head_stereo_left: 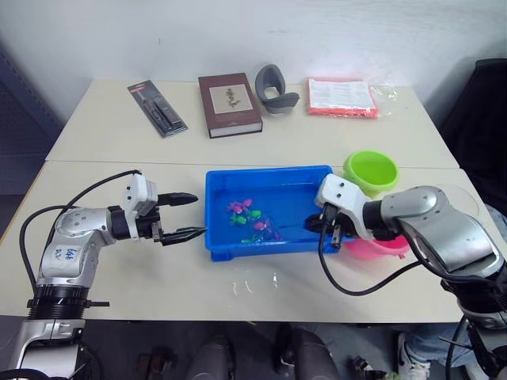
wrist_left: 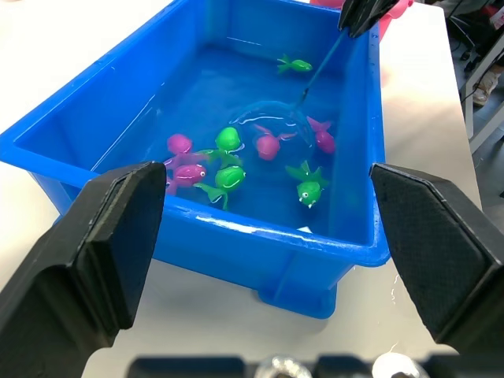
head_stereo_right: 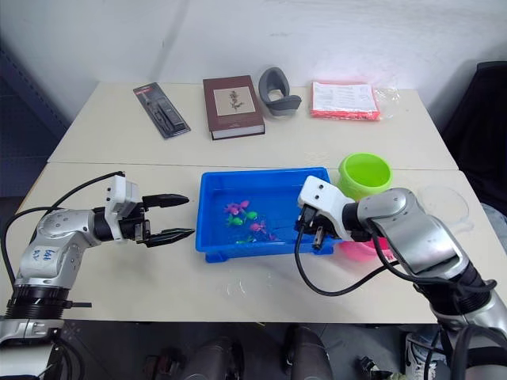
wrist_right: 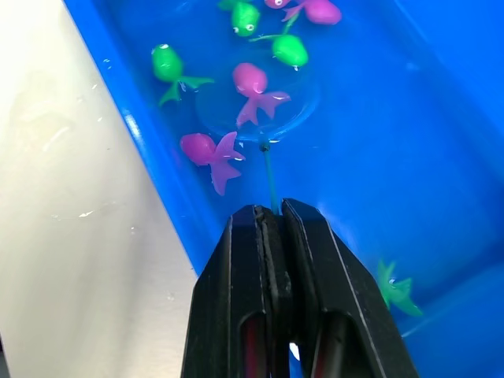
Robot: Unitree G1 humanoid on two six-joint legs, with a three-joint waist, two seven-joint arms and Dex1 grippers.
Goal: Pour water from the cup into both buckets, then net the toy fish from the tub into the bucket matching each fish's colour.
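The blue tub (head_stereo_left: pixel 222 237) sits mid-table with water and several green and pink toy fish (wrist_left: pixel 228 177) in it. My right gripper (wrist_right: pixel 272 214) is at the tub's right end, shut on the net's thin handle (wrist_right: pixel 269 177). The net's hoop (wrist_right: pixel 256 106) lies under the water with a pink fish (wrist_right: pixel 250 82) inside its ring. My left gripper (head_stereo_left: pixel 181 215) hovers open just left of the tub, holding nothing. The lime green bucket (head_stereo_left: pixel 371 172) stands behind the tub's right corner. The pink bucket (head_stereo_left: pixel 380 248) is partly hidden under my right arm. The clear cup (head_stereo_right: pixel 445 204) stands at the far right.
On the back table lie a packaged tool (head_stereo_left: pixel 157 108), a brown book (head_stereo_left: pixel 229 104), a grey curved object (head_stereo_left: pixel 275 89) and a red-orange packet (head_stereo_left: pixel 341 96). Water drops (head_stereo_left: pixel 253 281) wet the table in front of the tub.
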